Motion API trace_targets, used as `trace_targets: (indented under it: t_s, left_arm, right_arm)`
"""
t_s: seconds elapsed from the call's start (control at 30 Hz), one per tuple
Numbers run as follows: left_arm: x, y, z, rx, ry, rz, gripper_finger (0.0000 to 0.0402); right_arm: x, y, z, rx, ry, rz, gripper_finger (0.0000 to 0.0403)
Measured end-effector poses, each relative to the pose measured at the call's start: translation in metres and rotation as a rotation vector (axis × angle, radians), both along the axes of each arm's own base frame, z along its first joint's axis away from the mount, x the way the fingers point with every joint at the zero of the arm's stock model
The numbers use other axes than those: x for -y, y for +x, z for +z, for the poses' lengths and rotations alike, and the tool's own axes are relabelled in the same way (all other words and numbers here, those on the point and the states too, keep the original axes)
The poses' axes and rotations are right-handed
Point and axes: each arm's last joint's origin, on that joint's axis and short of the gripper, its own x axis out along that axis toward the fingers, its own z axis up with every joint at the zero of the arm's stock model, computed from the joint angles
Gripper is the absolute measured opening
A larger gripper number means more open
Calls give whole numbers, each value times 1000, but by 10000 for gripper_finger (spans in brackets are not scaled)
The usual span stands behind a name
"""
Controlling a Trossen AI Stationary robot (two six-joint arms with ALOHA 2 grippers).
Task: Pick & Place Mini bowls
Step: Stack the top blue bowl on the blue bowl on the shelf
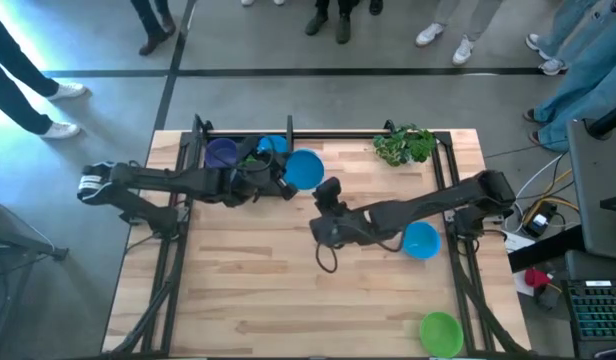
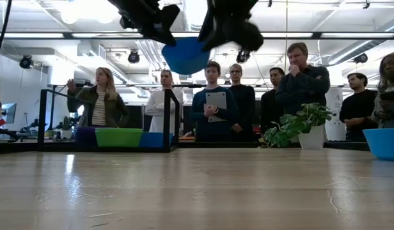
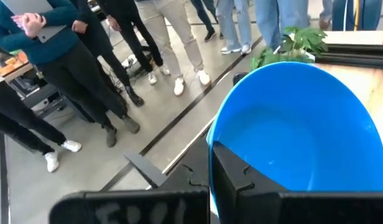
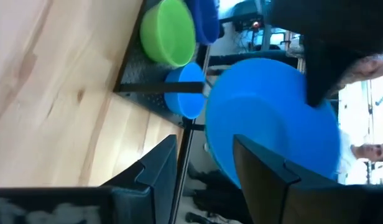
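My left gripper (image 1: 288,183) clamps the blue bowl (image 1: 306,169) aloft; my right gripper (image 1: 326,192), fingers parted and empty, sits at its 5 o'clock. Rack (image 1: 200,135) with bowls at 9; plant (image 1: 405,145) at 3.

Two dark arms on black frames

Both arms are black and jointed: the left arm (image 1: 158,182) has a white marking near its base end, and the right arm (image 1: 428,205) trails a thin black cable loop beneath it. Each ends in two flat, angular, matte dark fingers (image 4: 266,180) with stepped inner edges; faint scrawled lettering shows on the left wrist body (image 3: 129,208).
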Motion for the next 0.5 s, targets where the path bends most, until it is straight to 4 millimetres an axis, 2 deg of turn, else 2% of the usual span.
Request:
trace_targets:
  t_s: [0.27,0.5]
  left_arm:
    - [-8,-27,17,-31,-51,72,0]
    - [-28,-57,36,-57,-85,187,0]
  right_arm:
    - [-4,-28,46,201,132,-16,140]
    - [-1,-52,74,293,343,49,134]
